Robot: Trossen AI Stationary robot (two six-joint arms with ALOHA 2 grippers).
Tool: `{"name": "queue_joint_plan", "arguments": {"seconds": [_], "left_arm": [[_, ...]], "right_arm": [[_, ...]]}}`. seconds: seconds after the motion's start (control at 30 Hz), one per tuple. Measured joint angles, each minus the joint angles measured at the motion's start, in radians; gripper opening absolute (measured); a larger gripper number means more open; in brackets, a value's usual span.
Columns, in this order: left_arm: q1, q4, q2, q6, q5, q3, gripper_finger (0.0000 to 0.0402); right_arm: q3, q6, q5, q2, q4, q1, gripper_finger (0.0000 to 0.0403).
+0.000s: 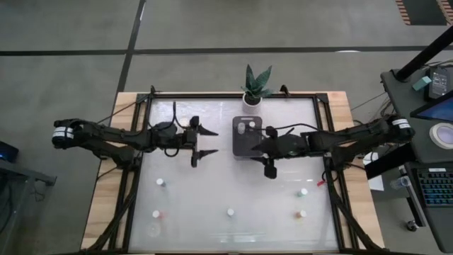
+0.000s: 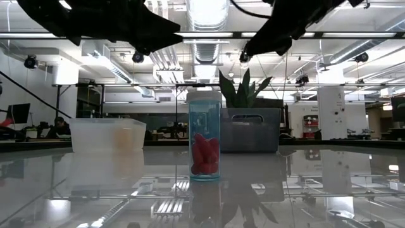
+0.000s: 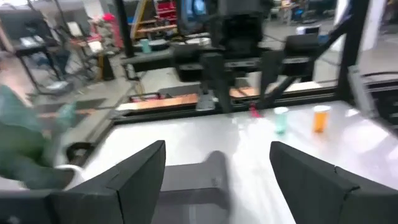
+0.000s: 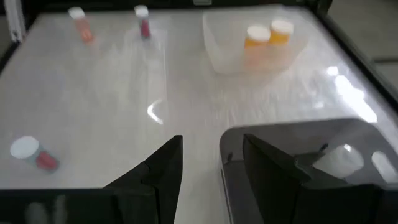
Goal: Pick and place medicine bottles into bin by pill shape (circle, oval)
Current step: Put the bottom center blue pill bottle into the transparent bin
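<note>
The desk carries a grey bin at its middle, with a clear bin beside it holding two orange bottles. The left gripper, fingers spread wide and empty, hangs just left of the grey bin. The right gripper, fingers parted and holding nothing, sits at the grey bin's near right corner. Five medicine bottles stand scattered nearer the front edge than the grey bin, well apart from both grippers

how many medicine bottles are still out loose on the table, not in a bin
5 in the high view: two at left, one near the front middle, two at right. The arms may hide others.
</note>
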State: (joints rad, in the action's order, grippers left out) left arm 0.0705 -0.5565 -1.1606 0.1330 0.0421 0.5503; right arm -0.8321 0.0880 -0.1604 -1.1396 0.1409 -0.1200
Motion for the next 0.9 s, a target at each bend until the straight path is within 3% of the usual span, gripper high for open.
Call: {"name": "queue_joint_plan", "arguments": {"seconds": [0.3,0.57,0.77,0.9], "left_arm": [[-0.181,0.082,0.0,-0.058,-0.264,0.042,0.0272],[-0.234,0.224,0.0,-0.169,-0.289,0.139,0.0272],[-0.238,0.364,-0.041,-0.272,-0.31,0.24,0.0272],[-0.26,0.551,-0.107,-0.368,-0.309,0.339,0.0272]], "right_arm": [[0.188,-0.133,0.002,0.141,-0.259,0.0,0.016],[0.314,-0.272,0.05,0.228,-0.466,0.026,0.016],[0.35,-0.291,0.142,0.292,-0.501,0.097,0.016],[0.352,-0.298,0.199,0.324,-0.505,0.127,0.016]]}}
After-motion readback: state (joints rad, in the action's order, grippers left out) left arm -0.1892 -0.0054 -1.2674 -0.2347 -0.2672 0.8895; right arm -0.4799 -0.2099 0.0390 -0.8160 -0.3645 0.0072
